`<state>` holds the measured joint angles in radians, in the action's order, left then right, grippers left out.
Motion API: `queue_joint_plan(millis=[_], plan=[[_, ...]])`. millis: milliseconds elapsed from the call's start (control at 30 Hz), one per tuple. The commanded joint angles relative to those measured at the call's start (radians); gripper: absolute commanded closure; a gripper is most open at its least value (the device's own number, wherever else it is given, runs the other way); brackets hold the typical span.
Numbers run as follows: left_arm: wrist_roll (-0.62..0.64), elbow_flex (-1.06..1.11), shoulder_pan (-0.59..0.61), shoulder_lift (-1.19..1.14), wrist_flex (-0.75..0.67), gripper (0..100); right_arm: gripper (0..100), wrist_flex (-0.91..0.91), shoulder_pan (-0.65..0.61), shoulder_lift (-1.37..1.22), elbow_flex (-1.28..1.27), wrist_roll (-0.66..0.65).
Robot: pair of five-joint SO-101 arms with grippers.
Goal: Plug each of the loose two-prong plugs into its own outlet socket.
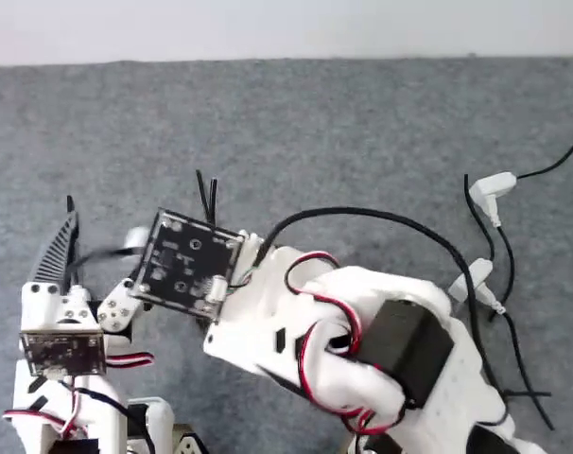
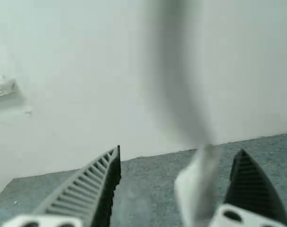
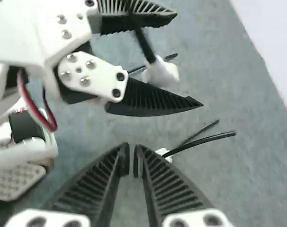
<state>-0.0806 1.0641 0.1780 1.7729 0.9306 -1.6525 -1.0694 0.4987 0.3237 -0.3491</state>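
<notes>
A white plug (image 3: 160, 73) on a black cable sits between the fingers of my left gripper (image 3: 187, 57), which stands open. In the left wrist view the plug (image 2: 195, 189) lies close to one finger (image 2: 250, 182), with a wide gap to the other. From above, the plug (image 1: 135, 236) shows at front left beside my left gripper (image 1: 102, 236). My right gripper (image 3: 130, 147) is shut just short of the left one. A small white piece (image 3: 162, 152) with two black wires lies beyond its tips; I cannot tell if it is gripped.
Two more white plugs (image 1: 490, 187) (image 1: 476, 284) with black cables lie on the grey carpet (image 1: 362, 132) at the right. The right arm's white body (image 1: 362, 340) covers the front middle. A pale wall (image 2: 86, 71) stands behind the carpet.
</notes>
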Motion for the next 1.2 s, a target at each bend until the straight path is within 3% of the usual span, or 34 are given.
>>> queue_joint_plan(millis=[0, 267, 567, 833, 1033, 1167], plan=[[-0.008, -0.002, 0.025, -0.011, 0.005, 65, 99.0, 0.035, -0.004, -0.005, 0.006, 0.011], [-0.005, -0.002, 0.018, -0.009, 0.020, 65, 99.0, 0.013, -0.002, -0.002, 0.005, 0.014], [-0.058, 0.008, 0.066, -0.015, 0.043, 65, 98.6, 0.073, 0.128, -0.048, -0.083, 0.114], [-0.069, 0.048, 0.351, -0.015, 0.032, 65, 95.7, 0.458, 0.128, -0.232, -0.408, 0.126], [-0.063, 0.045, 0.632, -0.015, 0.046, 65, 90.3, 0.668, 0.120, -0.383, -0.437, 0.259], [-0.043, 0.031, 0.749, -0.014, 0.083, 65, 90.2, 0.783, 0.079, -0.464, -0.436, 0.376]])
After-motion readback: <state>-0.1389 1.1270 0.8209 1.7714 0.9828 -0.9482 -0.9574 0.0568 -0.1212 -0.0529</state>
